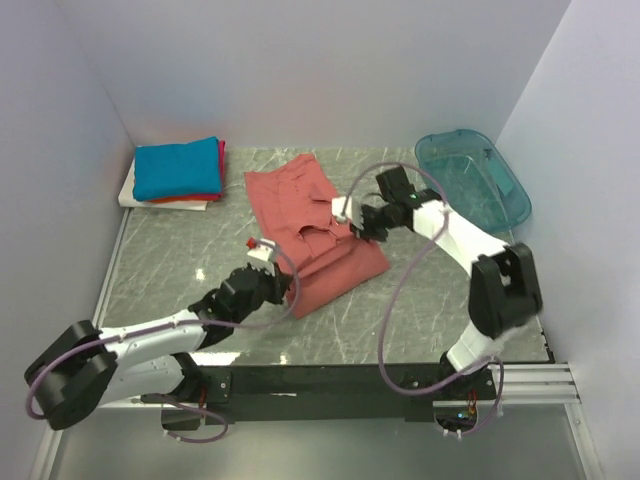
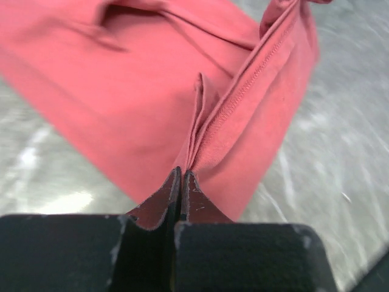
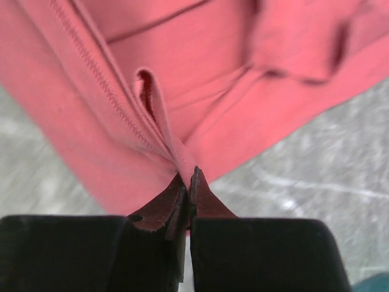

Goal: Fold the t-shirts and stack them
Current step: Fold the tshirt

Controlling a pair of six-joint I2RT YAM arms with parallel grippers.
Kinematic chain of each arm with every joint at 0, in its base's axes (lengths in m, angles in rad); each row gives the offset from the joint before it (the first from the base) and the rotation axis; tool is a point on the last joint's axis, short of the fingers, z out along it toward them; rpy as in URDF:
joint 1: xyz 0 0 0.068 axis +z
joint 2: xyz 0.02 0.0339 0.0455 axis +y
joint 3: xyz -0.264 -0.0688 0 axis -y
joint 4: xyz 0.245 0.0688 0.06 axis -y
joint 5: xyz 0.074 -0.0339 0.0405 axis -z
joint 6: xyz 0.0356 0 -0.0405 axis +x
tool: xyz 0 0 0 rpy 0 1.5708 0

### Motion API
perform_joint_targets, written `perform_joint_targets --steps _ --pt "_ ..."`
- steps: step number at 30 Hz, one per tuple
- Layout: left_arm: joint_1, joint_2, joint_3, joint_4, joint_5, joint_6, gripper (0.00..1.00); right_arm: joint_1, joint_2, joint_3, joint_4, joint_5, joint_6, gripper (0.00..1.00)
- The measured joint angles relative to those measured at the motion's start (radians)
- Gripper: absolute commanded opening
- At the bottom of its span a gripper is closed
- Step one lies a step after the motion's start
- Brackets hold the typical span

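A salmon-pink t-shirt (image 1: pixel 315 230) lies partly folded in the middle of the table. My left gripper (image 1: pixel 284 283) is shut on its near hem; in the left wrist view the stitched edge (image 2: pixel 209 128) runs up from the closed tips of that gripper (image 2: pixel 182 173). My right gripper (image 1: pixel 357 226) is shut on the shirt's right edge; the right wrist view has a loop of hem (image 3: pixel 152 100) rising from that gripper's pinched tips (image 3: pixel 189 173). A folded stack of t-shirts sits at the back left, bright blue (image 1: pixel 178 168) on top, red (image 1: pixel 185 199) and white (image 1: pixel 128 190) under it.
A translucent teal plastic bin (image 1: pixel 472 178) stands at the back right, just behind the right arm. White walls close off the table's left, back and right. Grey marbled tabletop (image 1: pixel 440 300) shows between the shirt and the right arm's base.
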Motion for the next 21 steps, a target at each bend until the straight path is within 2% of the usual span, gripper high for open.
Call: perform_joint_targets --steps 6,10,21 --pt "0.212 0.121 0.066 0.033 0.07 0.013 0.01 0.033 0.232 0.237 0.057 0.059 0.148 0.0" --pt "0.3 0.177 0.107 0.052 0.123 0.031 0.01 0.034 0.323 0.314 0.076 0.101 0.208 0.0" --pt "0.381 0.333 0.237 0.063 0.229 0.08 0.01 0.034 0.418 0.403 0.107 0.176 0.303 0.0"
